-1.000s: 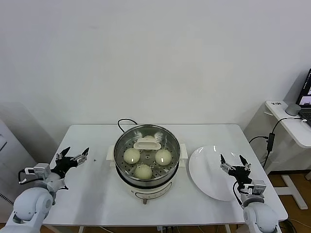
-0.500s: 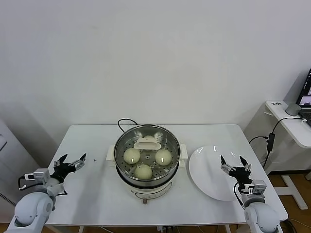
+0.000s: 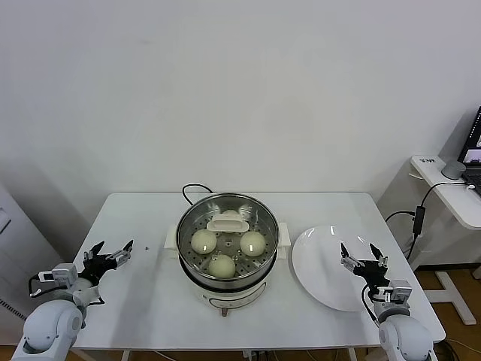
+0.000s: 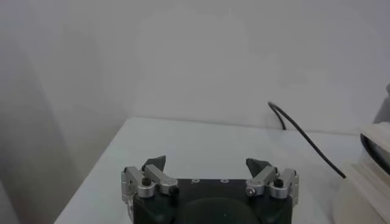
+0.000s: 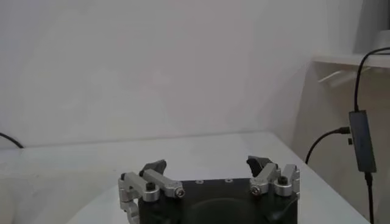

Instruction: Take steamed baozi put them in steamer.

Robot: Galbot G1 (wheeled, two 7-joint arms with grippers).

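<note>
Left tool [image 3: 110,252] pulled back toward me, released; right tool [image 3: 363,257] released over plate [image 3: 319,259]. Baozi [image 3: 204,241] sit in steamer [image 3: 184,229]; I'd park.

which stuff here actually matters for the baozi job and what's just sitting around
Part of the job:
- steamed baozi, four visible in the steamer
- steamer
- left gripper, open, empty, near the table's left edge
- right gripper, open, empty, over the plate

Just lying about:
- white plate, bare
- black cord
- table
</note>
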